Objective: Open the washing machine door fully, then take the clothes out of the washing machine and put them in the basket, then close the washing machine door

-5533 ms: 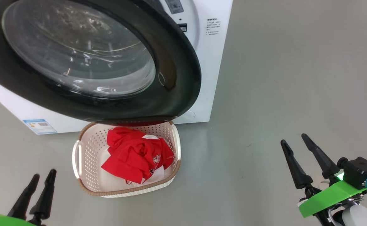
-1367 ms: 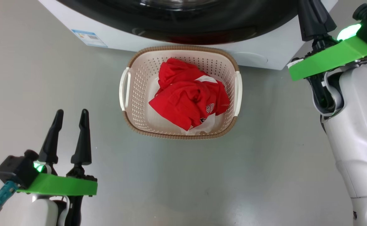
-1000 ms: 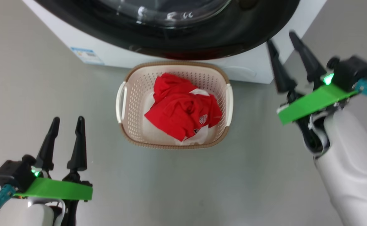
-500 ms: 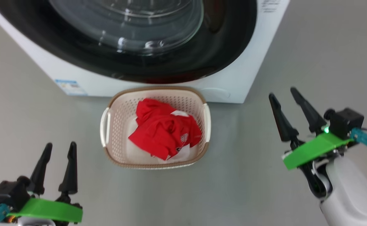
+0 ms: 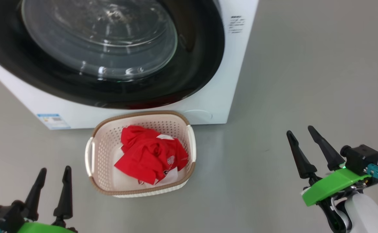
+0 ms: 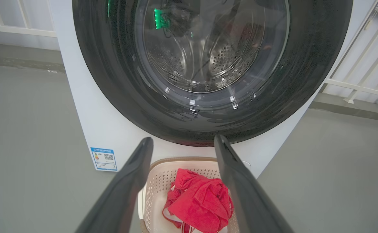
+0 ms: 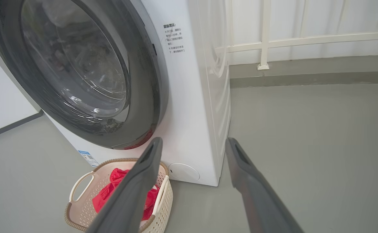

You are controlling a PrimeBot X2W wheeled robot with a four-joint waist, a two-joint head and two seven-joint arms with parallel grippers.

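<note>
The washing machine stands white and boxy on the grey floor, with the washing machine door lying flat against its front; black rim, clear glass centre. In front of it sits the basket, holding the red clothes. My left gripper is open at the lower left, apart from the basket's left handle. My right gripper is open over bare floor, well right of the basket. The left wrist view looks past my left gripper at the door, basket and clothes.
A blue label sticker marks the washer's lower left front. Bare grey floor stretches to the washer's right. A white railing and wall run behind. The right wrist view shows the basket by the washer's corner.
The door, swung out over the basket several seconds ago, now lies against the washer. My right gripper has drawn back from the door's right rim to the lower right. The head view has tilted upward.
</note>
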